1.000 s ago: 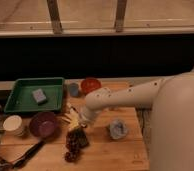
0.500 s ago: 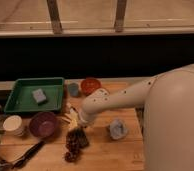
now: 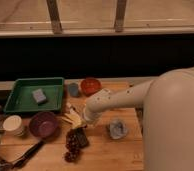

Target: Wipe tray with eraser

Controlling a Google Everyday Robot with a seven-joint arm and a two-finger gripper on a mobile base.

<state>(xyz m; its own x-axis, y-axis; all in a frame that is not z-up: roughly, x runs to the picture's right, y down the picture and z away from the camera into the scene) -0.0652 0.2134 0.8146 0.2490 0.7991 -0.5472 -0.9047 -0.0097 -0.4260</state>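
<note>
Wooden table (image 3: 126,151): green rimmed tray (image 3: 24,93); small black eraser (image 3: 80,138) beside gripper (image 3: 84,124), grip unclear.

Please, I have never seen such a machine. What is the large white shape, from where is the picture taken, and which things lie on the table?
The large white shape is a robot's arm, which reaches left over a wooden table. The picture looks down on the table from above, close to the robot's body. The arm ends in a pincer, low over the table, just above the small dark eraser and beside a banana; whether it holds anything cannot be seen. At the left lies a green tray with a grey-blue block inside. A purple bowl and an orange bowl stand nearby.
</note>
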